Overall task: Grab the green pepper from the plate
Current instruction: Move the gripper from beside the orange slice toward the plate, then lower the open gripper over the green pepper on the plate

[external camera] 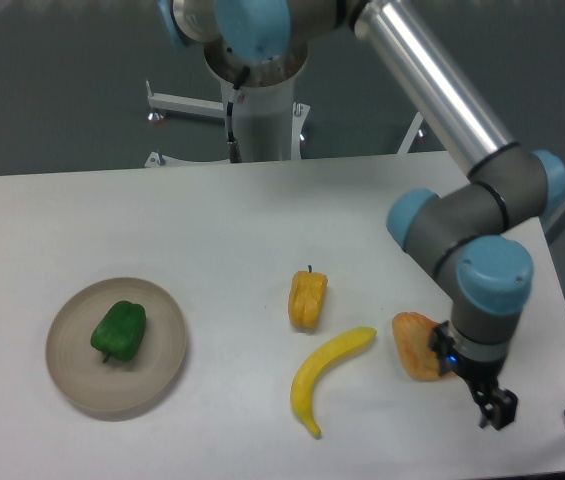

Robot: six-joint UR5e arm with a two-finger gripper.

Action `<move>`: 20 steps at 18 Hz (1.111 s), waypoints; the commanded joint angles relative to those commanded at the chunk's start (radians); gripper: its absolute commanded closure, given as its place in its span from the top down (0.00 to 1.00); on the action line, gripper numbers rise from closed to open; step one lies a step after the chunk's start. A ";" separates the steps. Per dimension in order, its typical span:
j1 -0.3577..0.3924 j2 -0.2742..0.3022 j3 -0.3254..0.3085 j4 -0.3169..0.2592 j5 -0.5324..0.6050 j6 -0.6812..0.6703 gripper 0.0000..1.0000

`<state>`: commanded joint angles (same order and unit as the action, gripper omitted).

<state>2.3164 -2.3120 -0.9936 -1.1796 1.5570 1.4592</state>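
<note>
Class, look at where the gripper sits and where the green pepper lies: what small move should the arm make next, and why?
Probably a sweep toward the image's left across the table. The gripper hangs near the right edge by the orange piece, while the green pepper lies on the plate at the far left, beyond the banana and yellow pepper.

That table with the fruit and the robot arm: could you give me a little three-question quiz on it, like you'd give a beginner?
1. True or false: the green pepper lies on the plate.
2. Which thing lies nearest the gripper? A) the banana B) the orange-red piece C) the yellow-orange pepper
3. Fill in: the arm's end hangs over the table's ____ side as the camera sees it.

Key:
1. True; it sits near the plate's middle.
2. B; it lies just left of the wrist.
3. Right; the pepper is far off at the left. The jaws are open.
</note>
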 joint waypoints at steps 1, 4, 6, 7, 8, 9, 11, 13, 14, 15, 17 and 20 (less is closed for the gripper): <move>-0.015 0.032 -0.040 0.000 -0.005 -0.052 1.00; -0.035 0.124 -0.146 0.000 -0.079 -0.219 1.00; -0.048 0.186 -0.229 0.002 -0.126 -0.333 1.00; -0.058 0.215 -0.267 0.003 -0.138 -0.386 1.00; -0.075 0.238 -0.295 0.002 -0.147 -0.442 1.00; -0.089 0.255 -0.319 0.003 -0.156 -0.504 1.00; -0.117 0.275 -0.341 0.006 -0.175 -0.647 1.00; -0.156 0.276 -0.346 0.008 -0.207 -0.776 1.00; -0.176 0.278 -0.358 0.008 -0.213 -0.831 1.00; -0.202 0.280 -0.375 0.011 -0.213 -0.890 1.00; -0.251 0.287 -0.401 0.014 -0.210 -1.009 1.00; -0.317 0.290 -0.445 0.069 -0.212 -1.117 1.00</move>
<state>1.9990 -2.0218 -1.4387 -1.1109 1.3453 0.3424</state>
